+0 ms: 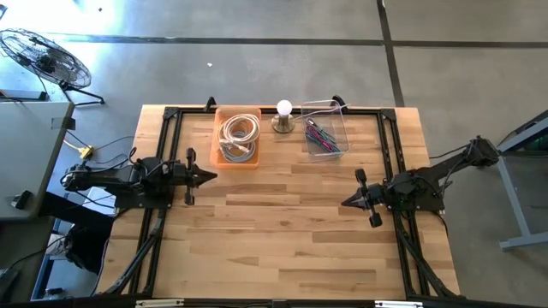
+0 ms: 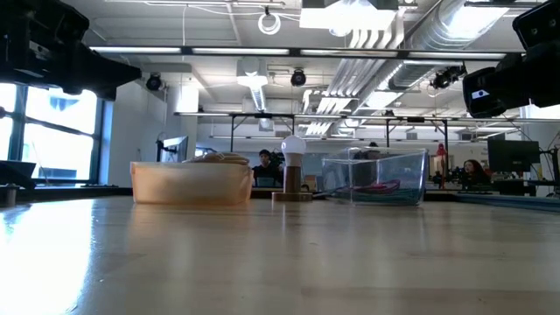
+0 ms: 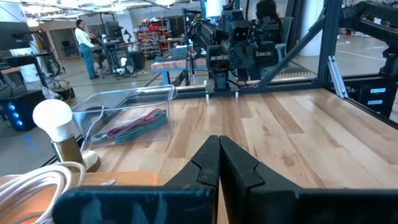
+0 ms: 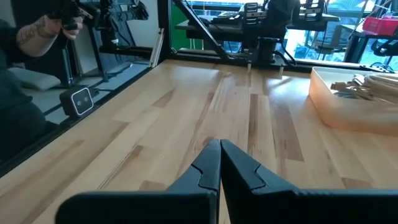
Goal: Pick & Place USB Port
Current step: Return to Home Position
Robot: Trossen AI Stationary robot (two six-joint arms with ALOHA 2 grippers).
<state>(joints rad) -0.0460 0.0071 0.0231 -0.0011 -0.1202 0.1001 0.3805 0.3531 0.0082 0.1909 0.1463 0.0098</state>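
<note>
The wooden table (image 1: 282, 248) has the left gripper (image 1: 213, 177) at its left side and the right gripper (image 1: 345, 204) at its right side, tips facing each other, each with fingers pressed together on nothing. On the far side, the orange bin (image 1: 217, 144) holds coiled light cables (image 1: 239, 137), and the transparent bin (image 1: 343, 128) holds pink and green cables (image 1: 322, 139). A white bulb (image 1: 283, 109) stands between the bins.

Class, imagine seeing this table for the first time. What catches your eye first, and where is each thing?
A white light bulb stands at the far edge of the table, between an orange bin of coiled pale cables and a clear bin holding pink and green cables. The left gripper and right gripper sit shut at either side, pointing inward, holding nothing.
</note>
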